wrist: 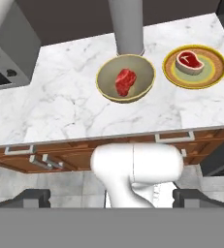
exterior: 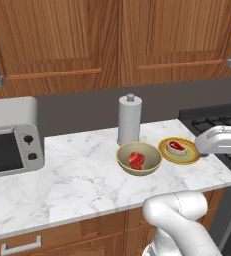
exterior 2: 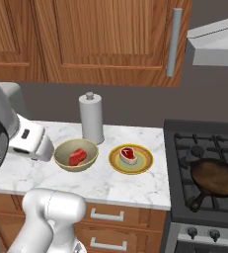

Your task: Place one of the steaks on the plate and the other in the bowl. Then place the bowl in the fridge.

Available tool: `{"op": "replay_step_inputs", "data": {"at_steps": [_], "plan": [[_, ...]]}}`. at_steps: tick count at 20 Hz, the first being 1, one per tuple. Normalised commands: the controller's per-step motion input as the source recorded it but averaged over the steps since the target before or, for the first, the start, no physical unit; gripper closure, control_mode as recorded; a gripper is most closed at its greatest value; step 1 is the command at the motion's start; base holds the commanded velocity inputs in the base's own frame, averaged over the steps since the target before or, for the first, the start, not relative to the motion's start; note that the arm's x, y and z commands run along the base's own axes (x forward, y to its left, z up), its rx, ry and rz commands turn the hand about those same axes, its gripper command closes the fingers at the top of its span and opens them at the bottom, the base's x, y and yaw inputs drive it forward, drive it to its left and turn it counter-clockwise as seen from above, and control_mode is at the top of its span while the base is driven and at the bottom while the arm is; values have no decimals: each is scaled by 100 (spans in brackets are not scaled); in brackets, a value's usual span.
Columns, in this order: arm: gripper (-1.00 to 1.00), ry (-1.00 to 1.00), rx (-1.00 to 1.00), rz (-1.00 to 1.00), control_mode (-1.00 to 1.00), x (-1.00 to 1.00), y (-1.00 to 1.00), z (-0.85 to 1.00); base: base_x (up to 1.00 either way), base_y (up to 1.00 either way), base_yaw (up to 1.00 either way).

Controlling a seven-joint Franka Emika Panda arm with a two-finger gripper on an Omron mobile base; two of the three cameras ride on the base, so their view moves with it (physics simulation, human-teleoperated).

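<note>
A tan-yellow bowl (exterior: 123,154) (exterior 2: 61,152) (wrist: 103,80) stands on the marble counter with one red steak (exterior: 136,160) (exterior 2: 77,156) (wrist: 125,81) lying inside it. To its right, the yellow-rimmed plate (exterior: 191,159) (exterior 2: 144,165) (wrist: 219,72) carries the other steak (exterior: 176,146) (exterior 2: 128,154) (wrist: 189,60). My gripper (wrist: 112,196) hangs above the counter's front edge, looking down at both dishes. Its fingertips (wrist: 32,197) stand wide apart, open, with nothing between them. The fridge is out of view.
A grey paper towel roll (exterior: 129,120) (exterior 2: 91,118) rises just behind the bowl. A toaster oven (exterior: 9,137) sits at the counter's left. The stove (exterior 2: 209,148) with a dark frying pan (exterior 2: 215,177) adjoins on the right. Wooden cabinets hang overhead.
</note>
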Motion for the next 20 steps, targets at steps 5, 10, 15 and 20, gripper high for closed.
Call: {"op": "replay_step_inputs", "data": {"at_steps": [5,10,15,20], "plan": [[-100,7,6,-2,-100,53,-9,-48,0,0,0],[-100,0,11,0,-100,52,-32,-50,0,0,0],[-100,2,10,0,-100,48,-33,-50,0,0,0],[-100,7,10,0,-100,48,-22,-53,0,0,0]]}}
